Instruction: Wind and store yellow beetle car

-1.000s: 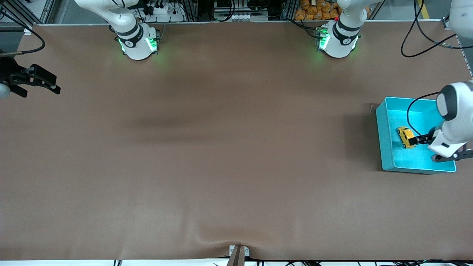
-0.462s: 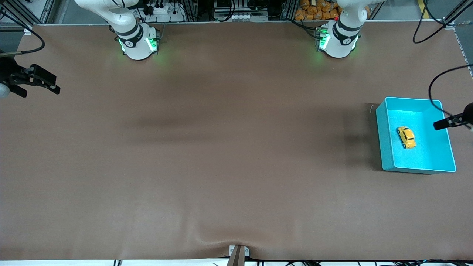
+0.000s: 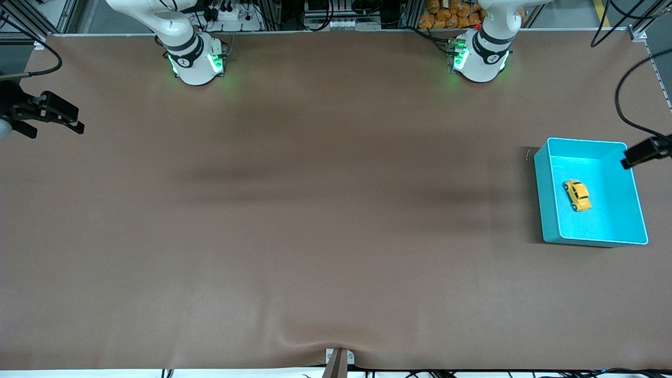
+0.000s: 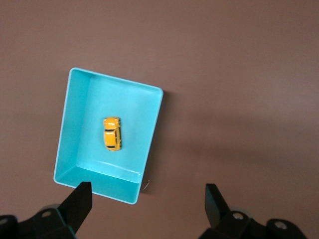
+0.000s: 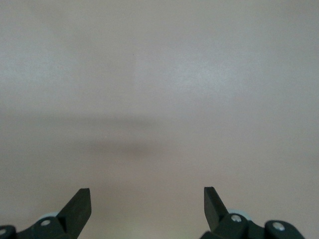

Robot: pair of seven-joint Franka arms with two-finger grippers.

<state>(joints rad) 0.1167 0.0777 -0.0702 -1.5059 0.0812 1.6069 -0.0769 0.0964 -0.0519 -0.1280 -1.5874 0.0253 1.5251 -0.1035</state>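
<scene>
The yellow beetle car (image 3: 576, 195) (image 4: 112, 133) rests on the floor of the turquoise bin (image 3: 546, 199) (image 4: 132, 107), at the left arm's end of the table. My left gripper (image 3: 647, 152) (image 4: 148, 191) hangs high over the bin's outer rim, open and holding nothing. It is well apart from the car. My right gripper (image 3: 55, 128) (image 5: 147, 194) waits open over bare brown table at the right arm's end, with nothing between its fingers.
The brown mat (image 3: 336, 210) covers the whole table. Both arm bases (image 3: 195, 60) (image 3: 480, 58) stand along its farthest edge. A small wire scrap (image 3: 527, 153) lies beside the bin. The mat wrinkles by a bracket (image 3: 338, 361) at the nearest edge.
My left gripper has drawn away from the car, lifting up and out toward the table's end. The car stays in the bin. The right arm has not moved.
</scene>
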